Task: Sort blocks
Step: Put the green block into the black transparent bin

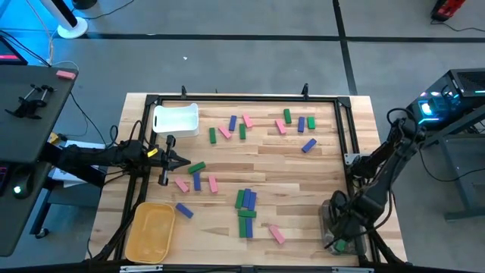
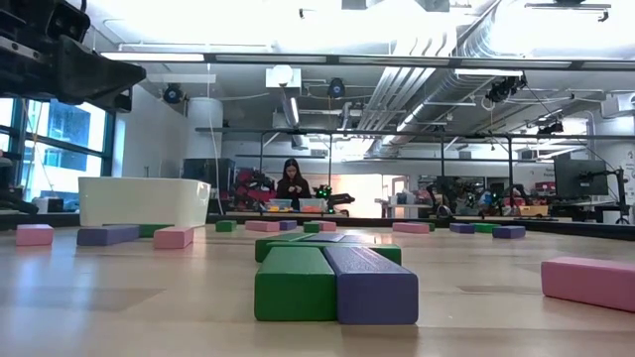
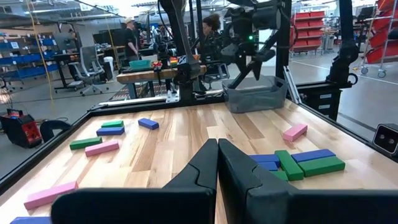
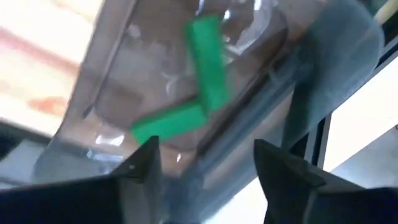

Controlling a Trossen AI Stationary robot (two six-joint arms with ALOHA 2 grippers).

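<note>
— While the right gripper (image 4: 205,165) hangs over the clear bin (image 1: 333,220), we see its jaws apart, two green blocks (image 4: 208,59) lying inside.
— And the left gripper (image 1: 182,160), well apart from that bin, has its jaws together; other blocks (image 1: 245,205) lie scattered on the table (image 1: 326,163).

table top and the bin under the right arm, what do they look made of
Table top: looks like wood, butcher-block planks with visible grain and a light sheen. Clear bin: seems thin transparent plastic, glossy; two green blocks show through its wall, with bright glints on it. Neither material is certain from looks.
</note>
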